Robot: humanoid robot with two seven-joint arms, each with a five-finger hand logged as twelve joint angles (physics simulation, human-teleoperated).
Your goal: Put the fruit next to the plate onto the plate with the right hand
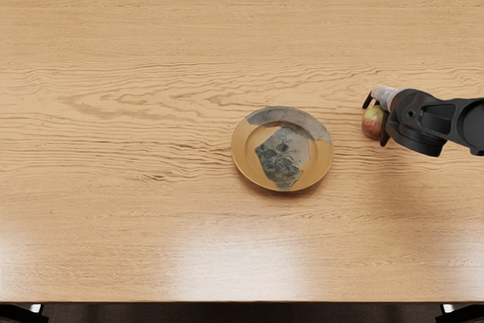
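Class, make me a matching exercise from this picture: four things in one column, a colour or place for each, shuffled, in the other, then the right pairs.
1 plate
2 fruit
3 right hand
4 table

a black, open round the fruit
b light wood
c gold, mid-table
d reddish-yellow, right of the plate

Pairs: 1-c, 2-d, 3-a, 4-b

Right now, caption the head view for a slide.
Right robot hand at the fruit beside the gold plate on a wooden table.
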